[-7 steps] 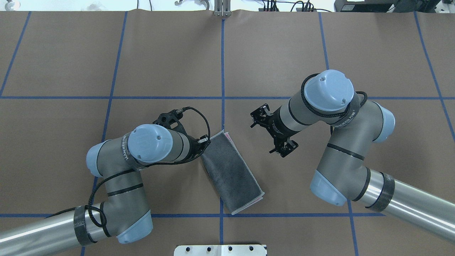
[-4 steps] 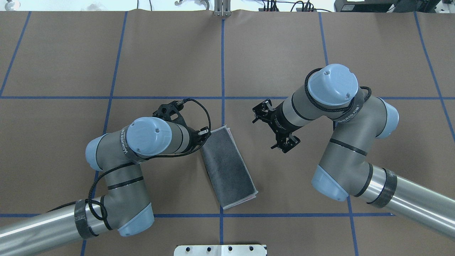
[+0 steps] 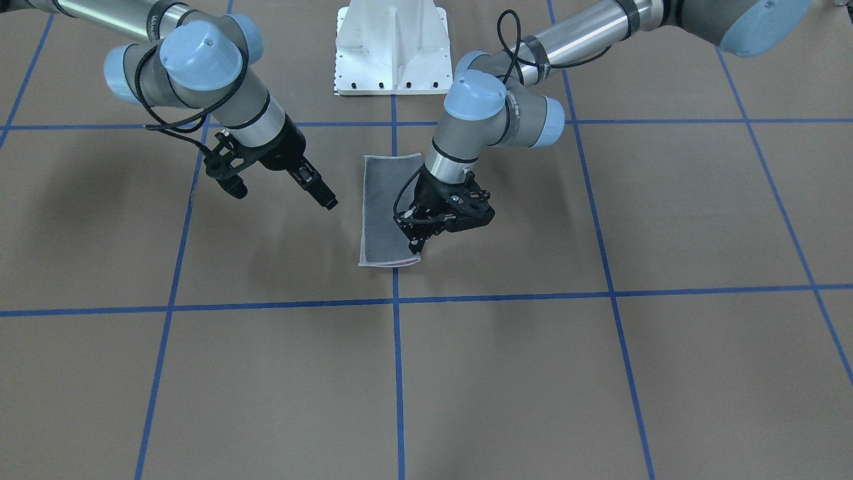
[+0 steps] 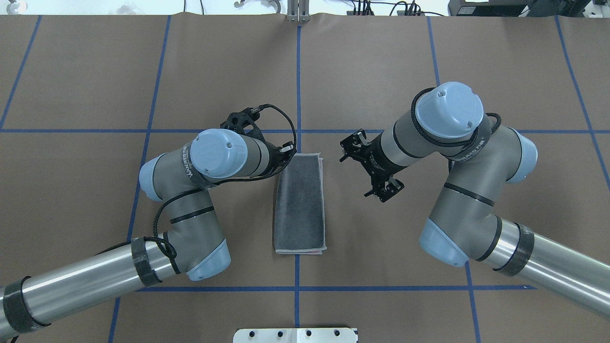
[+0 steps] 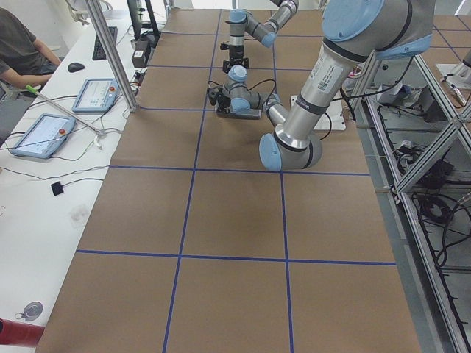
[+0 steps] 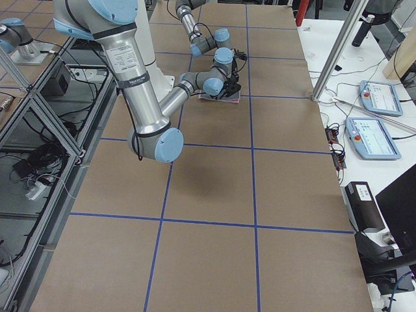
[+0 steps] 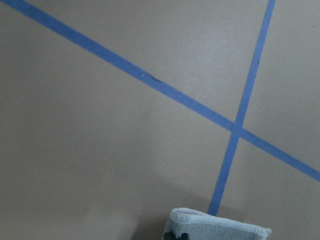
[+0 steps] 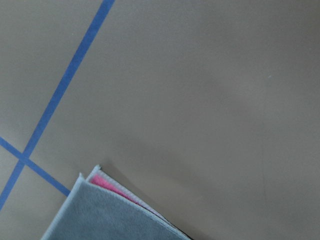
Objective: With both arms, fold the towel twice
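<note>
The towel lies folded into a narrow strip, dark grey face up, along the centre tape line. A pink sliver shows at its edge. In the front view it sits below the pedestal. My left gripper is shut on the towel's far corner, low at the table. The left wrist view shows that corner at its bottom edge. My right gripper hangs above the paper beside the towel, not touching it. It is open.
Brown paper with blue tape lines covers the table. The white bolted pedestal stands at the robot's edge. An operator and tablets are at a side desk beyond the table's far edge.
My left gripper has pulled the towel's corner away from the robot and rightward. The towel has swung from diagonal to straight along the centre line. The right arm barely shifted.
</note>
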